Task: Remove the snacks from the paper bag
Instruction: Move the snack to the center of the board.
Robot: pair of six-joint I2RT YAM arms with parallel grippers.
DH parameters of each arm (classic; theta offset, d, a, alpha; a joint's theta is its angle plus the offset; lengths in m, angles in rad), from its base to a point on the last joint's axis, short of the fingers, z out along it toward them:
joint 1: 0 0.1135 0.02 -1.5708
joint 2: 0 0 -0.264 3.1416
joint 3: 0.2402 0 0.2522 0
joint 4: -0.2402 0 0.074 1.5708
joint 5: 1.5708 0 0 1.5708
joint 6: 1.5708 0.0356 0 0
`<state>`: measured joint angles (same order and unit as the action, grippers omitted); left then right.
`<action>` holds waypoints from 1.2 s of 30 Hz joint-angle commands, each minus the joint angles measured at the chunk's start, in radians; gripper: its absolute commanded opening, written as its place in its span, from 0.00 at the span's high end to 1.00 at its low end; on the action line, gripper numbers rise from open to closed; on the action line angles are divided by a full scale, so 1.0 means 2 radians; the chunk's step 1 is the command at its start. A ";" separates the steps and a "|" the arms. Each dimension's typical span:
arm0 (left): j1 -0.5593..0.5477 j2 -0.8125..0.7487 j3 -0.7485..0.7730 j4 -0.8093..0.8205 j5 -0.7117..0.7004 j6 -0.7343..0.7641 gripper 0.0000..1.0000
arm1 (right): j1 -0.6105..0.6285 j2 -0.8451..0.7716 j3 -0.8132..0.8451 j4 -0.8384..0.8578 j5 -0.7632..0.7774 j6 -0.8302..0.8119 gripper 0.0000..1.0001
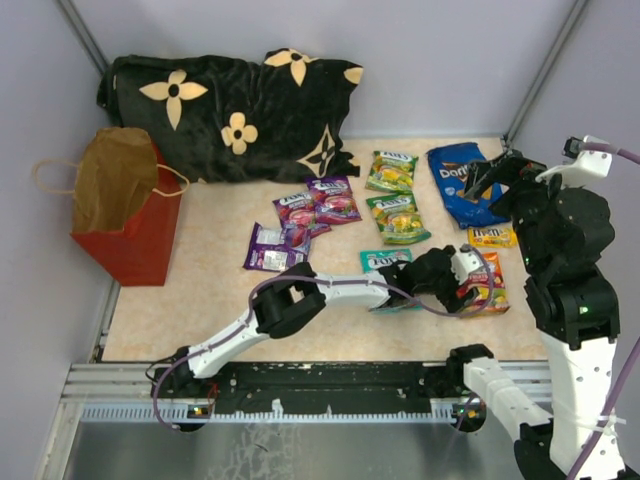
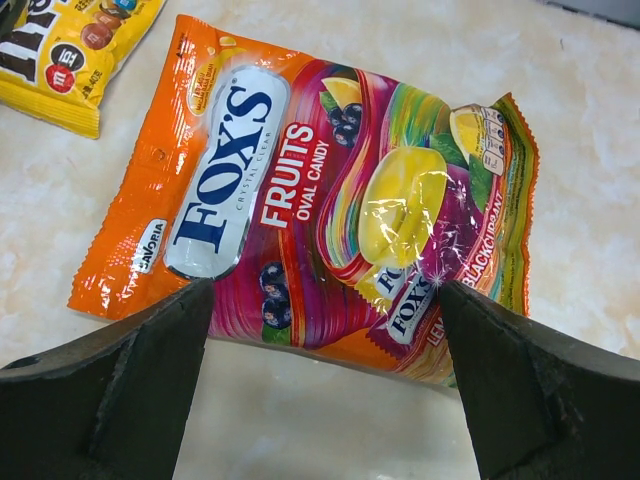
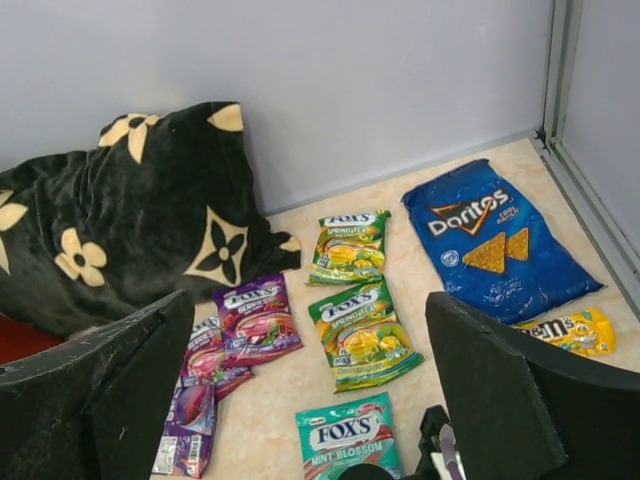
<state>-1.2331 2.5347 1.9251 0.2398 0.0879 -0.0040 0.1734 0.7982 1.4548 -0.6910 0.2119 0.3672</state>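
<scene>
We note: red paper bag point(image 1: 125, 215) upright at left edge of table point(image 1: 200, 300), mouth open, brown inside, thin tan cord handles. Snacks lie flat and glossy on table, well apart from bag: blue chip bag point(image 3: 495, 240), yellow chocolate packet point(image 3: 570, 330) just beside it, green pouches point(image 3: 362, 335), purple pouches point(image 3: 255, 320), teal pouch point(image 3: 347, 440). Orange candy pouch point(image 2: 300, 200) lies below left gripper point(image 2: 325, 290), jaws wide apart, nothing held. Right gripper point(image 3: 308, 300) raised, jaws also apart. Black flowered pillow point(image 3: 130, 210) at back.

Bright even light falling from above, glare streaking across the orange candy pouch point(image 2: 310, 210), faint shadow edging it, focus looking crisp throughout.
</scene>
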 commanded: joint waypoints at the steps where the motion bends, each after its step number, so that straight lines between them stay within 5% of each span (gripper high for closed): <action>1: -0.019 0.036 0.023 -0.019 -0.026 -0.051 0.00 | -0.004 -0.004 -0.004 0.023 -0.011 -0.008 0.01; 8: -0.021 0.072 0.074 -0.015 -0.045 -0.088 0.00 | -0.004 -0.002 -0.002 0.023 -0.029 -0.006 0.01; 13: -0.021 0.026 0.056 0.011 -0.058 -0.057 0.00 | -0.004 0.002 0.002 0.030 -0.045 -0.004 0.01; 26: 0.015 -0.331 -0.240 0.081 -0.087 -0.013 0.00 | -0.004 0.027 0.019 0.077 -0.029 0.013 0.01; 36: 0.191 -0.530 -0.458 -0.011 -0.163 -0.059 0.00 | 0.000 0.114 -0.059 0.145 -0.117 0.059 0.03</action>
<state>-0.9688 1.5143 1.1183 0.3576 -0.1341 -0.0917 0.1734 0.9565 1.4136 -0.5087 0.0753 0.4381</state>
